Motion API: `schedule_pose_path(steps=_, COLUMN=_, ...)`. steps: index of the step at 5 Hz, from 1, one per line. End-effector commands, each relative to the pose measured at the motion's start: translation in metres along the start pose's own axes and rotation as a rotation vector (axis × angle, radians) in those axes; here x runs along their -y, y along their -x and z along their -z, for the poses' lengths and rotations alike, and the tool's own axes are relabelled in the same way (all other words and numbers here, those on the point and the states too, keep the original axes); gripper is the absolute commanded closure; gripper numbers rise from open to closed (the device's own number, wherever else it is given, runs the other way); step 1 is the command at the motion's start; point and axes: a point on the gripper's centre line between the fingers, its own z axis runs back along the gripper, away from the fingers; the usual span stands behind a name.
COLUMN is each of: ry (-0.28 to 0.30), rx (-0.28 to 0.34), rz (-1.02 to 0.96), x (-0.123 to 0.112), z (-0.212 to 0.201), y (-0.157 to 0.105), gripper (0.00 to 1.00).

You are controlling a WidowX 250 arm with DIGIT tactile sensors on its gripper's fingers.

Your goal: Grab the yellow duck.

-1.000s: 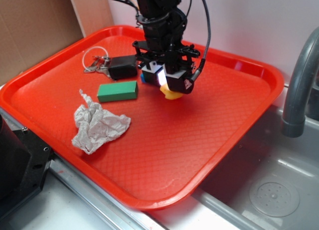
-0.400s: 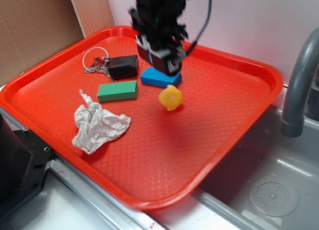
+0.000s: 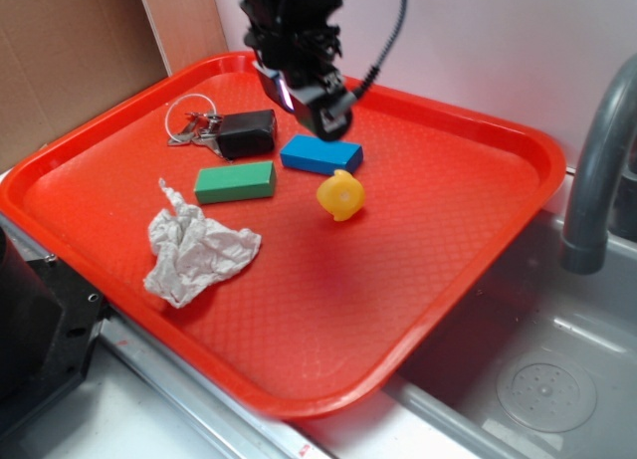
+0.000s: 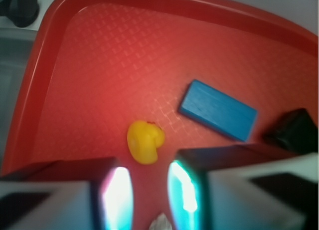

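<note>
- The yellow duck [image 3: 340, 195] lies free on the red tray [image 3: 478, 130], just in front of the blue block [image 3: 320, 154] and a little toward the sink side; nothing is touching it.
- The gripper [image 3: 304, 91] hangs high above the middle of the tray, well clear of the duck.
- In the wrist view the gripper [image 4: 147, 190] shows its two pads with a narrow strip of tray between them, so it is slightly open and holds nothing.
- The grab is not done, by the look of it: the duck sits on the tray and the gripper is empty.
- What is left, as I judge it: bring the gripper over the duck, lower it, close on it and lift.
- In the wrist view the duck [image 4: 145, 141] lies just ahead of the gap between the pads, roughly in line with it.
- The tray also holds a green block [image 3: 235, 181], a crumpled piece of paper [image 3: 195, 247], and a black box [image 3: 245, 132] with a key ring [image 3: 189, 120] beside it.
- The green block sits near the blue block; the paper lies nearer the front rim, apart from the duck.
- The tray rests partly over a sink [image 3: 537, 379], with a grey tap [image 3: 597, 170] to the side.
</note>
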Motion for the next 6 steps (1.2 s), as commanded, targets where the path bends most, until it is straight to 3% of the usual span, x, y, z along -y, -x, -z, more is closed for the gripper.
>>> schedule_pose_path(steps=1, ry=0.084, rx=0.021, rz=0.083, x=0.020, z=0.046, y=-0.011, gripper=0.00)
schedule_pose_path(steps=2, ry=0.151, rx=-0.010, rz=0.113, x=0.026, z=0.077, y=-0.015, gripper=0.00)
schedule_pose_path(steps=3, ry=0.169, rx=-0.037, rz=0.106, x=0.029, z=0.080, y=-0.009, gripper=0.00)
schedule_pose_path(steps=4, ry=0.162, rx=-0.088, rz=0.077, x=0.037, z=0.080, y=-0.005, gripper=0.54)
schedule_pose_path(steps=5, ry=0.139, rx=-0.109, rz=0.050, x=0.045, z=0.067, y=0.002, gripper=0.87)
schedule_pose_path(steps=6, ry=0.096, rx=-0.069, rz=0.027, x=0.040, z=0.043, y=0.007, gripper=0.00)
